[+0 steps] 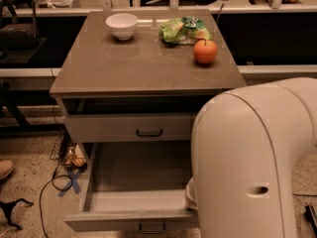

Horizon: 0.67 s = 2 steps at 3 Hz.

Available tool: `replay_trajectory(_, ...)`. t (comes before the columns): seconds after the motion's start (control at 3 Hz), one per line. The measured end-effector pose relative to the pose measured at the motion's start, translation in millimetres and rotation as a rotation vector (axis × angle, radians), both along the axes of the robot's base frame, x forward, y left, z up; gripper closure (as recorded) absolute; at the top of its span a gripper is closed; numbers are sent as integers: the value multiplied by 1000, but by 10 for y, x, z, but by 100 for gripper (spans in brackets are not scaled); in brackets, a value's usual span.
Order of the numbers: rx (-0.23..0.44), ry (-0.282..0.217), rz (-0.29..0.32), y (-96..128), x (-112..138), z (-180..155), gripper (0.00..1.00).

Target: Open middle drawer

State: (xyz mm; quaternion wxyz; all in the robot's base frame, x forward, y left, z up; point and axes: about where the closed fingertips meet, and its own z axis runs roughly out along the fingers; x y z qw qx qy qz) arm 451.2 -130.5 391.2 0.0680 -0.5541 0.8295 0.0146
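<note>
The middle drawer (141,172) stands pulled far out of the cabinet, and its wide shallow grey box is empty. Its low front panel (124,221) lies near the bottom edge, with a small dark bar handle (151,228). Above it, the top drawer front (109,128) with its dark handle (149,133) sits pushed in. My large white arm housing (252,162) fills the lower right and covers the drawer's right side. My gripper is hidden behind this housing, low by the drawer's right front corner. The lowest drawer is out of view.
On the cabinet top (124,68) are a white bowl (122,25), a green snack bag (184,30) and an orange fruit (205,51). On the floor at the left are a blue tape cross (73,181), a dark cable (47,192) and a shoe tip (5,168).
</note>
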Motion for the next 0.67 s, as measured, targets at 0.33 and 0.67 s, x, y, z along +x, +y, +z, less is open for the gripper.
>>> replay_trajectory(0.33, 0, 0, 0, 0, -1, 9, 100)
replay_trajectory(0.67, 15, 8, -89, -199, -131, 19, 100)
